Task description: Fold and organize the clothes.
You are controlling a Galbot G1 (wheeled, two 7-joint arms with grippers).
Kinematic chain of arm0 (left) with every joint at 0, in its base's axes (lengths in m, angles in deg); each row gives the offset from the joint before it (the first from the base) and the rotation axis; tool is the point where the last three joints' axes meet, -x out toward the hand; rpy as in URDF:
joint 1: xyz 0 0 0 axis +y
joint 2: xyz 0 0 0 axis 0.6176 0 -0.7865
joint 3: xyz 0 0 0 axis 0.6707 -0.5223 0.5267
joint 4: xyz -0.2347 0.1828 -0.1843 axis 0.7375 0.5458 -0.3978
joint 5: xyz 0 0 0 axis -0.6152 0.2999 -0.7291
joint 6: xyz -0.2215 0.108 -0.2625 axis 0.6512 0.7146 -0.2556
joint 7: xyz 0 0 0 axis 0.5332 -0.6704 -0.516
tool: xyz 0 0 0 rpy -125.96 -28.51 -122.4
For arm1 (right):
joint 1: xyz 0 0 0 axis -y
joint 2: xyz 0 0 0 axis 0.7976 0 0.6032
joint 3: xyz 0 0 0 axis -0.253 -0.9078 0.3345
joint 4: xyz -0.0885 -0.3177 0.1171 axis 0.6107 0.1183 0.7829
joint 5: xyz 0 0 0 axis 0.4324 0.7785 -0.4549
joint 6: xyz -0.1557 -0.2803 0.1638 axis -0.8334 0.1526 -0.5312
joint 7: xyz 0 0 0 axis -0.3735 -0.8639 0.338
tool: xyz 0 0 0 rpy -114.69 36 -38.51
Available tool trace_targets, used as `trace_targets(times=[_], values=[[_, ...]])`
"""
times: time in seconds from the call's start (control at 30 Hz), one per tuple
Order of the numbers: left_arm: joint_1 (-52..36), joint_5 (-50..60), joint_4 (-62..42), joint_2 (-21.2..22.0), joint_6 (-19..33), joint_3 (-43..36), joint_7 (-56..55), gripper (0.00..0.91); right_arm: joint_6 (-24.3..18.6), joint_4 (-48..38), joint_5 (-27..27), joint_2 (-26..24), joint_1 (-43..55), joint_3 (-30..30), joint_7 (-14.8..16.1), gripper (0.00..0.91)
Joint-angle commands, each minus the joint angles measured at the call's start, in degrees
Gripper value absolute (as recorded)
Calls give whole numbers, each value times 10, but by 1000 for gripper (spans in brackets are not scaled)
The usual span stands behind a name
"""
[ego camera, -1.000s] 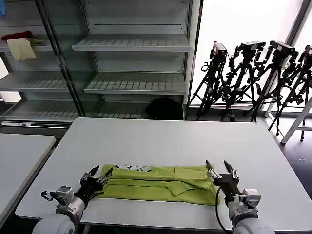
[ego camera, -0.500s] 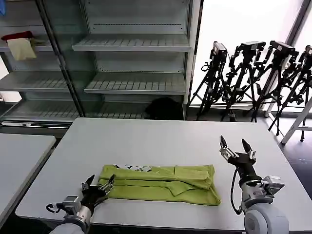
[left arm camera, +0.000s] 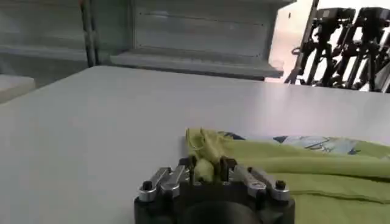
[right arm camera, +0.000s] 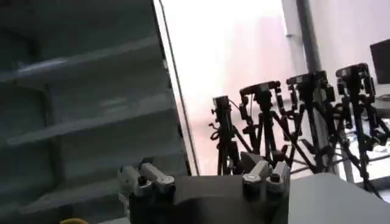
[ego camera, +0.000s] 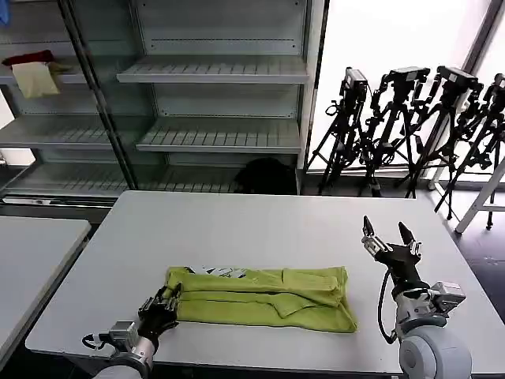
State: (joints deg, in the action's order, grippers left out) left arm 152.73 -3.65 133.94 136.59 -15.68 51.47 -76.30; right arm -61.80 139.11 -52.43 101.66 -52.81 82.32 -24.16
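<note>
While the lime T-shirt (ego camera: 260,298) lies folded lengthwise on the desk (ego camera: 260,225), the left end effector (ego camera: 160,309) pinches its soft, limp corner; the right end effector (ego camera: 390,246) hovers released.

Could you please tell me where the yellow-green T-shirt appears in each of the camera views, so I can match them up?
Head view: the T-shirt lies folded on the table's near half, its left end pinched by the left gripper.
Left wrist view: the T-shirt stretches away from the fingers, which pinch its corner.
Right wrist view: not identifiable.
Shared landmark: the tripods by the window.
</note>
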Motion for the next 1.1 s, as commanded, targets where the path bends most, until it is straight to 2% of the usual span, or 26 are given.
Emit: trace_targets(times=[0.03, 0.2, 0.3, 0.47, 0.57, 0.7, 0.77, 0.87, 1.0, 1.1], values=[[-6, 59, -9, 0, 22, 3, 0, 0, 14, -15, 14, 0, -3, 4, -3, 907], [-4, 121, -13, -9, 59, 27, 22, 0, 17, -24, 17, -2, -10, 4, -3, 907], [-7, 196, -12, -24, 95, 91, 58, 0, 22, -31, 23, -4, -14, 3, -4, 907], [-32, 253, -15, -70, 108, 208, 119, 0, 23, -48, 32, -7, -18, 1, -4, 907], [-42, 300, -30, -115, 133, 261, 140, 0, 25, -57, 40, -7, -19, 1, -7, 907], [-32, 251, -9, -141, 116, 288, 150, 0, 21, -69, 42, -8, -22, 0, -7, 907], [-15, 182, 29, -134, 85, 274, 147, 0, 19, -75, 44, -7, -22, -1, -7, 907], [6, 78, 114, -90, 51, 220, 137, 0, 15, -80, 50, -5, -22, -3, -7, 907], [17, -28, 192, -37, -1, 62, 92, 0, 13, -82, 57, -4, -25, -2, -5, 907], [4, -88, 204, -16, -29, -34, 49, 0, 11, -84, 61, -4, -29, -1, -3, 907]])
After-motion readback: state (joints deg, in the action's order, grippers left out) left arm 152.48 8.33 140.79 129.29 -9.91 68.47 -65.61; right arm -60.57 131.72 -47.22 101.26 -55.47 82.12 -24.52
